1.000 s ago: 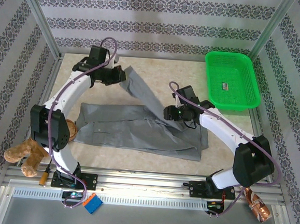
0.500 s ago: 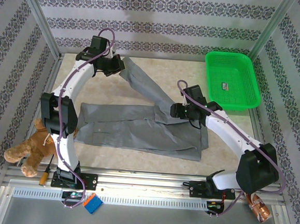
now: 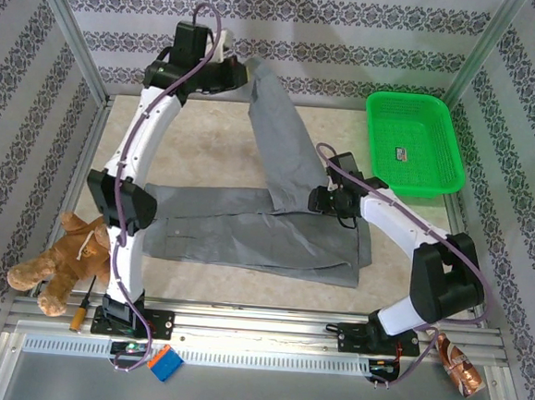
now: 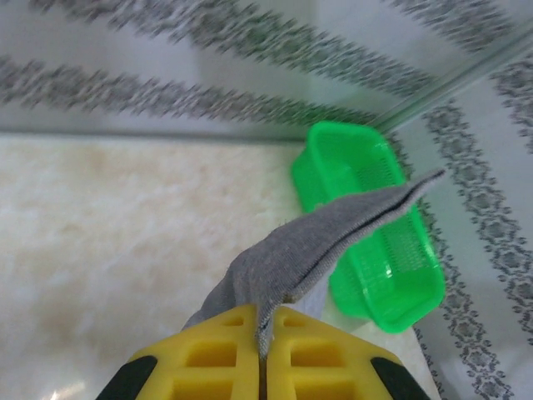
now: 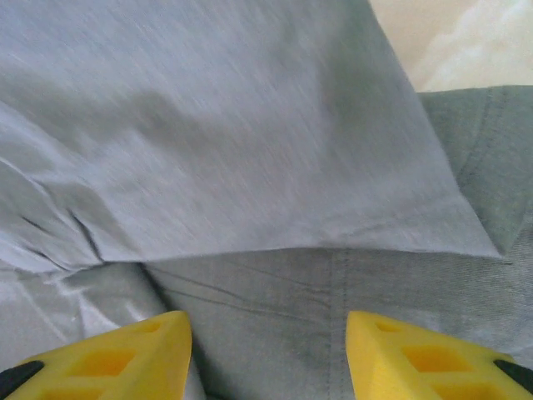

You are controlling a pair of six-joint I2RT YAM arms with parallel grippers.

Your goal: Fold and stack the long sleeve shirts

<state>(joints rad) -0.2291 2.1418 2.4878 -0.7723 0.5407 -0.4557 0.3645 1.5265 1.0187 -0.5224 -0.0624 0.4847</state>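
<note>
One grey shirt (image 3: 246, 240) lengthwise left-right, sleeve (image 3: 277, 136) pinched by left claw (image 4: 265, 321), right claw (image 5: 266, 350) half-open

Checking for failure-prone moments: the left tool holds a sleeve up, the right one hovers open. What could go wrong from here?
The left tool pinches only the edge of the sleeve, so the cloth may slip out. The right tool stands open over the shirt without gripping it, so a pull could drag the shirt askew.
</note>
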